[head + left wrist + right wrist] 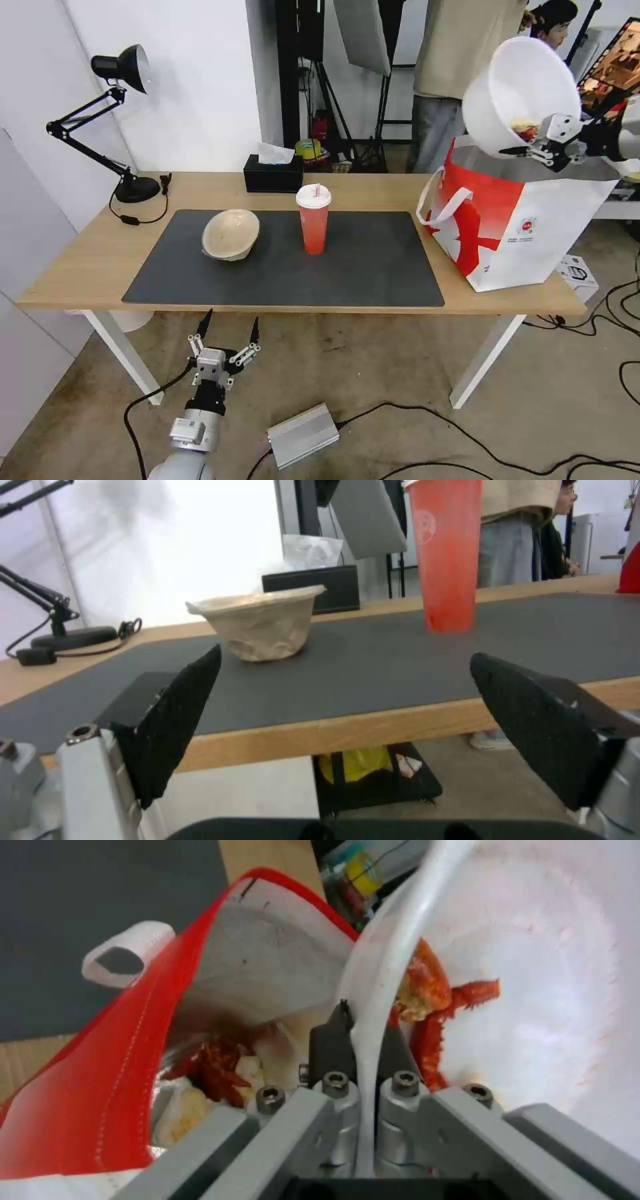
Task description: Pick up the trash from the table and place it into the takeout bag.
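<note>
Two pieces of trash sit on the worktop's [80, 267] dark mat [373, 267]: a beige pulp bowl [231, 233] at nine o'clock of the red cup [313, 219]; both look light, the bowl crushable, best taken by its rim. Below, the left gripper [227, 331] hangs open. At three o'clock, the right gripper [533, 148] pinches the white bowl's [520, 87] slick rim, tilted over the takeout bag [533, 233].
</note>
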Available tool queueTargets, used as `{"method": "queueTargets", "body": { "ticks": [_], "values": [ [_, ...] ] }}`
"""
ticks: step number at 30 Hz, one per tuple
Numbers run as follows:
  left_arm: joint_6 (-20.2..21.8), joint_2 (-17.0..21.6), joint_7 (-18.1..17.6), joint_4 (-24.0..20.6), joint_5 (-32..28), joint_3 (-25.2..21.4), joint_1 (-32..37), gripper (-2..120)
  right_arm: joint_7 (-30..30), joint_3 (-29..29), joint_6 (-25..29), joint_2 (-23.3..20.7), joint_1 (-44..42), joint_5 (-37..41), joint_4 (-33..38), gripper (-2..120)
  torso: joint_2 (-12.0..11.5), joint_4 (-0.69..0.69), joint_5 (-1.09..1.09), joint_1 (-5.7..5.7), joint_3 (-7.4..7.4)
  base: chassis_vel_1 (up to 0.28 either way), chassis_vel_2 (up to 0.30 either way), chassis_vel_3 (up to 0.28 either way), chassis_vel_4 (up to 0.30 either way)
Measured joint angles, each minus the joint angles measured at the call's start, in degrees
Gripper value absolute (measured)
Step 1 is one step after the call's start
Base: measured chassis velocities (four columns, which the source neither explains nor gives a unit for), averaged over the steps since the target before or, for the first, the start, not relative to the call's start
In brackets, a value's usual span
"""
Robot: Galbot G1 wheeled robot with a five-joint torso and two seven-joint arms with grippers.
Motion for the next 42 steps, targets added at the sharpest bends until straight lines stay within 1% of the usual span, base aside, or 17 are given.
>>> {"method": "queueTargets", "body": {
  "ticks": [5,12,34,42],
  "values": [
    [-0.03,-0.02,-0.04,0.33,-0.05,0.13,-0.36,100,0.59,1.83,0.14,0.43,-1.37,-0.31,-0.06,0,0.00,-0.01,0.00,0.00,0.00,0.000,0.000,0.000,0.000],
    [0.10,-0.01,-0.05,0.43,-0.05,0.40,-1.05,100,0.48,2.17,0.28,0.13,-1.12,-0.52,0.09,0,0.00,0.00,0.00,0.00,0.00,0.000,0.000,0.000,0.000],
    [0.19,0.00,-0.07,-0.16,-0.09,0.53,-0.66,100,-1.53,2.34,1.00,-3.42,-1.31,-0.67,1.33,0,0.00,0.00,0.00,-0.01,0.00,0.000,0.000,0.000,0.000],
    [0.15,0.04,-0.04,-0.28,-0.09,0.66,-0.55,100,-2.17,4.55,1.23,-4.52,-3.85,-1.04,1.39,0,0.00,0.00,0.00,-0.01,-0.01,0.000,0.000,0.000,0.000]
  ]
}}
